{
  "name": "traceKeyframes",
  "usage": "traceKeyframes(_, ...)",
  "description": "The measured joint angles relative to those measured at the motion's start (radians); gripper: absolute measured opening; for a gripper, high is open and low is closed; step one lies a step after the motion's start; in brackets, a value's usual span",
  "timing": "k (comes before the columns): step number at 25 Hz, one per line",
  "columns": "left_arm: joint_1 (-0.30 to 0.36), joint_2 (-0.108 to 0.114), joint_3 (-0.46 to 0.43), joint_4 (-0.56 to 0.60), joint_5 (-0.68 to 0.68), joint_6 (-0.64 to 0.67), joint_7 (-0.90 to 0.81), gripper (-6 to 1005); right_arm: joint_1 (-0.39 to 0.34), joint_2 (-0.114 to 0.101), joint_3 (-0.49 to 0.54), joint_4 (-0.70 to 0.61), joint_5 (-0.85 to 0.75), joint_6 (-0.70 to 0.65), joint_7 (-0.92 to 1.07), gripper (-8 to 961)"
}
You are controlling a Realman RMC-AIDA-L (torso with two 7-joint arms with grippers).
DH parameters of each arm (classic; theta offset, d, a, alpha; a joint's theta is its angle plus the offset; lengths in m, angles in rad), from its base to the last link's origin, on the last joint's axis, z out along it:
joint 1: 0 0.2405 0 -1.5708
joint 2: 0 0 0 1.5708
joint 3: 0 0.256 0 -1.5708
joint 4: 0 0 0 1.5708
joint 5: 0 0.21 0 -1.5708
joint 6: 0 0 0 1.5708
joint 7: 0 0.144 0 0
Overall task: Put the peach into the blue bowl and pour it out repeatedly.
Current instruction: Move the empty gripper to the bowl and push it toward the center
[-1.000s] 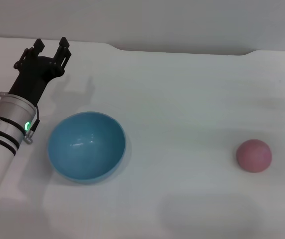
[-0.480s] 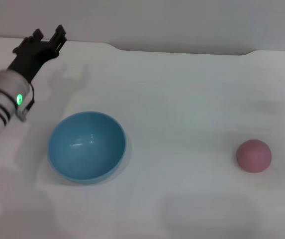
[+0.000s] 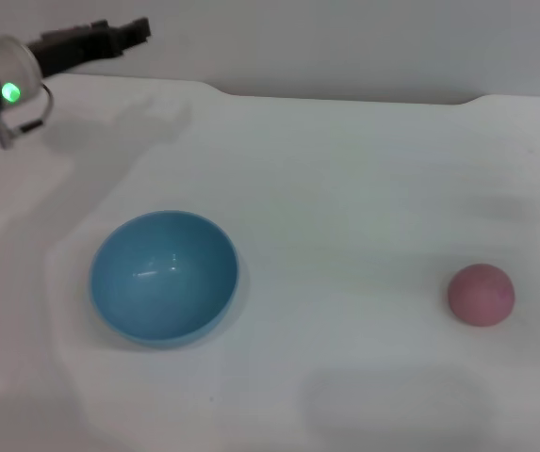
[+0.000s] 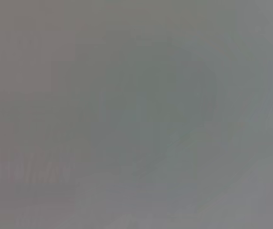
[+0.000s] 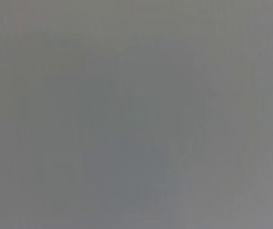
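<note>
Two task items sit well apart on my white desk [image 3: 345, 188]: the blue bowl [image 3: 164, 278] upright toward the left, the peach [image 3: 481, 294] lying bare toward the right. My left gripper [image 3: 130, 30] hangs high at the far left corner, away from both, touching nothing; its jaws stand part open. Both wrist views give me only grey blur. The right gripper is out of sight.

Glossy smooth blue bowl [image 3: 164, 278] (plastic-looking), matte peach [image 3: 481, 294], matt table [image 3: 364, 188].
</note>
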Motion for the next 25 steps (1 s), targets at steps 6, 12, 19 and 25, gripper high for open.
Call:
traceKeyframes(6, 0.074, 0.05, 0.011, 0.336, 0.525, 0.309, -0.625, 609, -0.005, 0.0, 0.0, -0.004, 0.0, 0.001, 0.0, 591)
traceKeyframes(12, 0.087, 0.046, -0.097, 0.479, 0.652, 0.698, -0.735, 411, 0.0, -0.001, 0.0, -0.008, 0.0, 0.006, -0.003, 591)
traceKeyframes(19, 0.074, 0.016, -0.087, 0.555, 0.822, 0.845, -0.777, 412, 0.006, -0.002, -0.003, -0.009, -0.004, 0.008, -0.007, 591)
traceKeyframes(25, 0.053, -0.018, -0.08, 0.578, 0.909, 0.912, -0.759, 411, 0.007, -0.002, -0.009, -0.002, -0.006, 0.009, -0.007, 591)
